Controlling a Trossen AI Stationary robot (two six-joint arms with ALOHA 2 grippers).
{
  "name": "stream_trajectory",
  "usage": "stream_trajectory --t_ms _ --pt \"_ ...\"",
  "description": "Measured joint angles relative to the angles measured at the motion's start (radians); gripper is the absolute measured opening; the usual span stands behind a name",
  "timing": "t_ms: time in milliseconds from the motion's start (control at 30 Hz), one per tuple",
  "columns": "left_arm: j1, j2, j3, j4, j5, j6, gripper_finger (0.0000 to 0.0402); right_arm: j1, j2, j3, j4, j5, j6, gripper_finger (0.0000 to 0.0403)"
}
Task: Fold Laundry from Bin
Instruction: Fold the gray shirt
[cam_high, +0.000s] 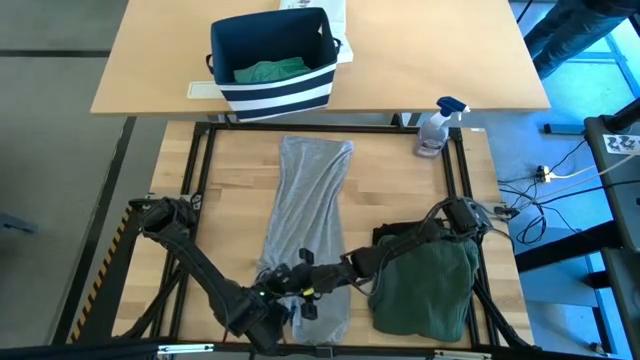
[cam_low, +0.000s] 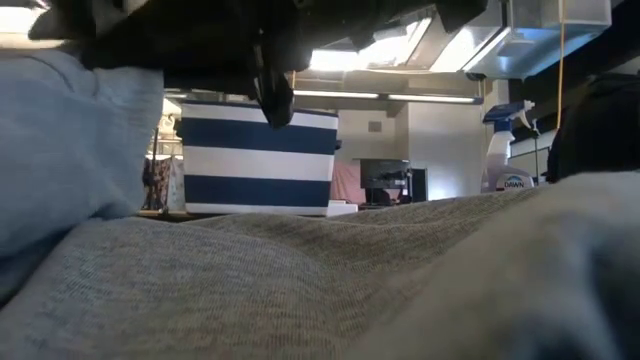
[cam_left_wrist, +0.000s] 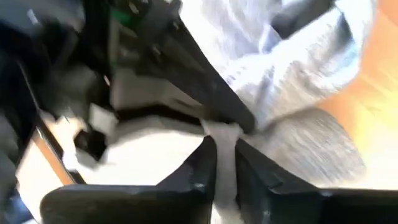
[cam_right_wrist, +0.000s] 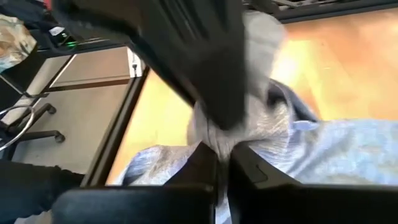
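A light grey garment (cam_high: 310, 215) lies in a long strip down the middle of the table, its far end toward the bin (cam_high: 270, 65). The bin stands on the table beyond and holds a teal-green cloth (cam_high: 268, 72). My left gripper (cam_high: 284, 281) and my right gripper (cam_high: 318, 272) meet over the garment's near end, each shut on a bunch of its cloth. In the wrist views each gripper's fingers show right in front of the other's. A folded dark green garment (cam_high: 425, 290) lies at the near right, with a black one (cam_high: 392, 236) partly under my right arm. My left gripper pinches a raised bunch of the grey cloth (cam_left_wrist: 225, 134) between its two fingers, near the garment's near end, slanting down from the table's left. The rest of the garment lies on the table. How many layers it holds does not show. My right gripper pinches a gathered bunch of the same grey cloth (cam_right_wrist: 219, 138) between its fingers, coming almost level from the table's right. The bunch stands up just above its fingertips, right against the left gripper's finger. The garment spreads slack on the table below.
A spray bottle (cam_high: 435, 130) stands at the work table's far right corner. Black frame bars (cam_high: 200, 170) run along the table's left, far and right sides. Bare wood (cam_high: 400, 180) shows to the right of the grey garment.
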Motion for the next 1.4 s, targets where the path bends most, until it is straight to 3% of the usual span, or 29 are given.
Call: stream_trajectory --t_ms 167,333,500,700,800,967,1100,1233,1400 --pt "-0.083 -0.028 -0.001 -0.126 0.007 -0.314 0.0099 -0.006 0.0 0.0 -0.009 -0.004 0.004 0.0009" --pt "-0.221 -0.063 -0.032 -0.139 -0.123 -0.562 0.015 -0.012 0.0 0.0 -0.008 -0.024 0.005 0.0006" --pt "-0.348 -0.103 -0.182 -0.012 -0.253 -0.741 0.0196 -0.012 0.0 0.0 -0.006 -0.039 0.007 0.0004" --pt "-0.377 -0.12 -0.392 0.188 -0.379 -0.914 0.0248 -0.011 0.0 0.0 0.014 -0.047 0.008 0.0004" --pt "-0.376 -0.12 -0.483 0.287 -0.485 -0.961 0.0266 -0.012 0.0 0.0 0.022 -0.047 0.024 0.0004" --pt "-0.368 -0.12 -0.6 0.534 -0.503 -0.931 0.0287 -0.012 0.0 0.0 0.023 -0.064 0.03 0.0004" --pt "-0.361 -0.121 -0.613 0.623 -0.561 -0.888 0.03 -0.012 -0.001 0.0 0.024 -0.065 0.034 0.0004" --pt "-0.336 -0.121 -0.63 0.627 -0.574 -0.889 0.0307 -0.012 -0.001 0.0 0.031 -0.066 0.034 0.0003" --pt "-0.296 -0.12 -0.724 0.73 -0.494 -0.888 0.031 -0.012 -0.002 0.0 0.03 -0.074 0.034 0.0004"
